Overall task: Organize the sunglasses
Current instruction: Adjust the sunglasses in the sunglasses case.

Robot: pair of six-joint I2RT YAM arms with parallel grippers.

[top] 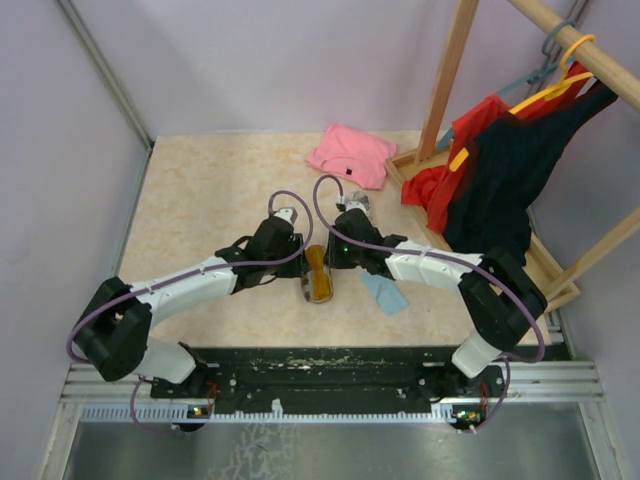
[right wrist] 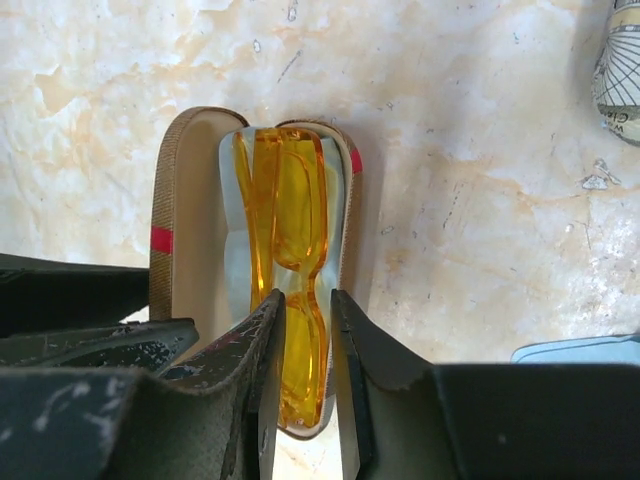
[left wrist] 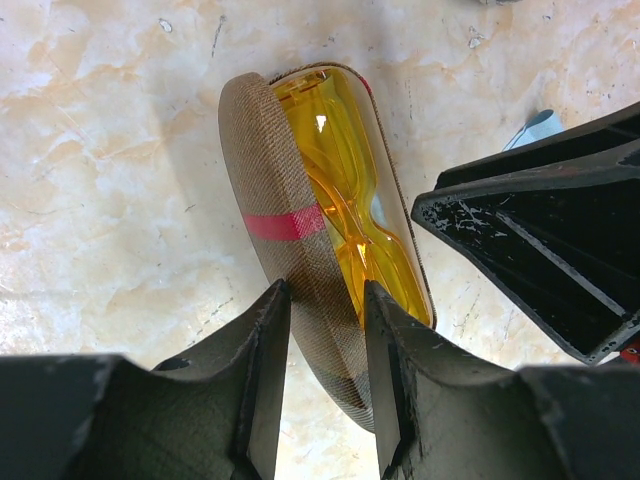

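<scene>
The orange-amber sunglasses lie folded inside an open brown case, on a pale lining. They also show in the left wrist view. My right gripper straddles them near their middle, jaws close on both sides of the frame. My left gripper is shut on the raised brown lid, which has a red stripe. In the top view the left gripper and right gripper flank the case.
A light blue cloth lies right of the case. A grey-patterned case sits beyond the right gripper. A pink garment lies at the back. A wooden rack with red and black clothes stands on the right.
</scene>
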